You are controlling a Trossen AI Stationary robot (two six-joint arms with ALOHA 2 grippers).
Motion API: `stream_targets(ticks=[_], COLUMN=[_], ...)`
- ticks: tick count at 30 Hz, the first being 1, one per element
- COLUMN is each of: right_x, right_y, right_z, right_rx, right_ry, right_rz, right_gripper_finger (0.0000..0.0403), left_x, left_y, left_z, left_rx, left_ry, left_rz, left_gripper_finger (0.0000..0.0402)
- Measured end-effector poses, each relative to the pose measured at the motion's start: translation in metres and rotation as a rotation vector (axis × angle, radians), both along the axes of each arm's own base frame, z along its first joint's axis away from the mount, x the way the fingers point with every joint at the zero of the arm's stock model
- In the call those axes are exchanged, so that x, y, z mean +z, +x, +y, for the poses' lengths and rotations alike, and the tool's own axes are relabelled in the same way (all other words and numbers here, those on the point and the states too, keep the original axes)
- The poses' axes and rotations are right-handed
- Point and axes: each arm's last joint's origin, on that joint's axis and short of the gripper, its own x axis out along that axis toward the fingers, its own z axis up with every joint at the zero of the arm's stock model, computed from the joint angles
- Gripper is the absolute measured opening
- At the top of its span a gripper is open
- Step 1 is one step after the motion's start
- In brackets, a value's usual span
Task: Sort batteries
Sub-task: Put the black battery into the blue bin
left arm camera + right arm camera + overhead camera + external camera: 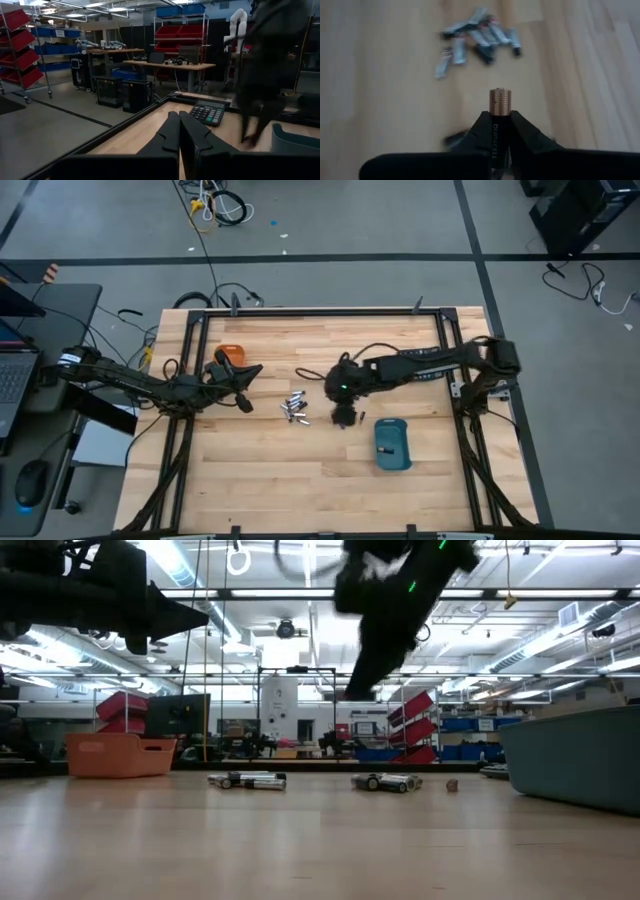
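Note:
A pile of several small silvery and dark batteries [295, 408] lies on the wooden table; it also shows in the right wrist view [476, 36] and in the low view [385, 782]. My right gripper [499, 117] hangs above the table just right of the pile [345, 417], shut on a black, copper-ended battery [500, 102]. My left gripper [178, 131] is shut and empty, held above the table beside the orange tray [232, 355]. The blue tray [392, 444] lies right of and nearer than my right gripper. My right gripper pinches the battery's black body [495, 137] between its two fingers. The battery lies along the fingers, and its copper end [500, 96] sticks out past their tips. The fingers slant down toward the table. The battery is lifted clear of the table.
A black calculator [209, 111] lies on the table toward its far right. One dark battery [362, 417] lies apart, just right of my right gripper. The table's black frame [320, 310] runs along its edges. Bare wood stretches across the near half of the table.

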Motion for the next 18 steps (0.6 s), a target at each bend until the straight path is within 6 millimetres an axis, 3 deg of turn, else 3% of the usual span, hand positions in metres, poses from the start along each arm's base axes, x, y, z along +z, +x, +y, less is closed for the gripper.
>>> stream_targets(ticks=[8,13,18], right_x=[0.038,0.033,0.011], right_y=[-0.055,-0.091,-0.128], right_z=[0.039,0.066,0.081], right_rx=[0.118,0.203,0.160], right_ry=[0.016,0.079,0.152], right_rz=[0.149,0.218,0.248], right_gripper_finger=[0.0030,0.0027,0.0027], left_x=[0.000,0.000,0.001], left_y=[0.000,0.000,0.000], left_z=[0.000,0.000,0.000], left_rx=[0.000,0.000,-0.001], left_ry=[0.000,0.000,-0.004], left_rz=[0.000,-0.001,-0.007], left_gripper_finger=[0.0000,0.0000,0.0000])
